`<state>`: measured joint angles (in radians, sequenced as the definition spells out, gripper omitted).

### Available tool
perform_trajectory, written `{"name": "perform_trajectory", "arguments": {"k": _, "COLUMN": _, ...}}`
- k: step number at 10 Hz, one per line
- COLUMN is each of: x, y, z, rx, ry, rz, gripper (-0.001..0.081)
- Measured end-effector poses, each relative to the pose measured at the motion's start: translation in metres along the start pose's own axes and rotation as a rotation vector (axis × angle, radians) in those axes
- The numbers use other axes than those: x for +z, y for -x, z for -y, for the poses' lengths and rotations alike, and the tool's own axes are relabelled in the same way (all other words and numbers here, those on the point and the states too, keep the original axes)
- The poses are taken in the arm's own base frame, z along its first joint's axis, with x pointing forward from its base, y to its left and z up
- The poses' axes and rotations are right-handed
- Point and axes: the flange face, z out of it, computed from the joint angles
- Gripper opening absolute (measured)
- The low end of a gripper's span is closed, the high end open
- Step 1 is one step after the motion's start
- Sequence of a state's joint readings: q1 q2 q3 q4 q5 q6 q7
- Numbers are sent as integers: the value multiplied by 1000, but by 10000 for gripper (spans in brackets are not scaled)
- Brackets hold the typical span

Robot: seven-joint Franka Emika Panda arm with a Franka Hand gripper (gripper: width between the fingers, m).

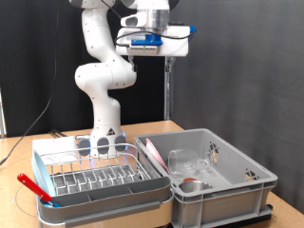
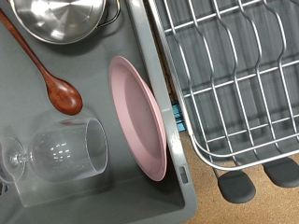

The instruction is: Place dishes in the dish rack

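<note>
Most of the dishes lie in the deep grey crate [image 1: 237, 195], not in the dish rack. In the wrist view the steel bowl [image 2: 56, 19], the reddish-brown spoon [image 2: 42, 70] and the clear stemmed glass [image 2: 61, 154], lying on its side, rest on the crate floor. The glass also shows in the exterior view [image 1: 185, 161]. The dish rack [image 1: 95, 176] stands beside the crate at the exterior view's left. Its wire grid [image 2: 234, 75] holds a light blue plate. My gripper [image 1: 167, 59] hangs high above the crate and rack, holding nothing that I can see. Its fingers do not show in the wrist view.
A pink plate [image 2: 138, 117] leans on edge against the crate wall [image 2: 142, 37] nearest the rack. A red-handled tool [image 1: 33, 187] lies at the rack's left side in the exterior view. The robot base [image 1: 104, 123] stands behind the rack. A black curtain backs the wooden table [image 1: 19, 161].
</note>
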<state>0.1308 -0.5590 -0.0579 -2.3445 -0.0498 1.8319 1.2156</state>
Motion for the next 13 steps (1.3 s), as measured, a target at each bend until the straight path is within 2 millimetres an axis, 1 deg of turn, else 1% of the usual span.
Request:
{"name": "perform_trajectory", "arguments": {"k": 1, "x": -2, "y": 1, "z": -3, "rx": 39, "ry": 2, "rz": 18, "gripper": 803}}
{"name": "perform_trajectory", "arguments": {"k": 2, "x": -1, "y": 2, "z": -6, "rx": 27, "ry": 6, "rz": 60, "gripper": 803}}
{"name": "perform_trajectory", "arguments": {"k": 4, "x": 4, "y": -1, "z": -20, "rx": -71, "ry": 41, "rz": 154, "gripper": 803}}
{"name": "perform_trajectory", "arguments": {"k": 5, "x": 9, "y": -2, "z": -24, "rx": -99, "ry": 49, "rz": 175, "gripper": 803}}
{"name": "perform_trajectory", "arguments": {"k": 7, "x": 17, "y": -1, "z": -29, "rx": -106, "ry": 44, "rz": 198, "gripper": 803}}
{"name": "perform_trajectory", "arguments": {"k": 8, "x": 17, "y": -1, "z": -29, "rx": -106, "ry": 45, "rz": 198, "gripper": 803}}
{"name": "perform_trajectory", "arguments": {"k": 9, "x": 18, "y": -1, "z": -30, "rx": -128, "ry": 45, "rz": 203, "gripper": 803}}
{"name": "perform_trajectory", "arguments": {"k": 10, "x": 24, "y": -2, "z": -29, "rx": -164, "ry": 37, "rz": 206, "gripper": 803}}
{"name": "perform_trajectory", "arguments": {"k": 13, "x": 74, "y": -3, "z": -21, "rx": -204, "ry": 40, "rz": 183, "gripper": 803}}
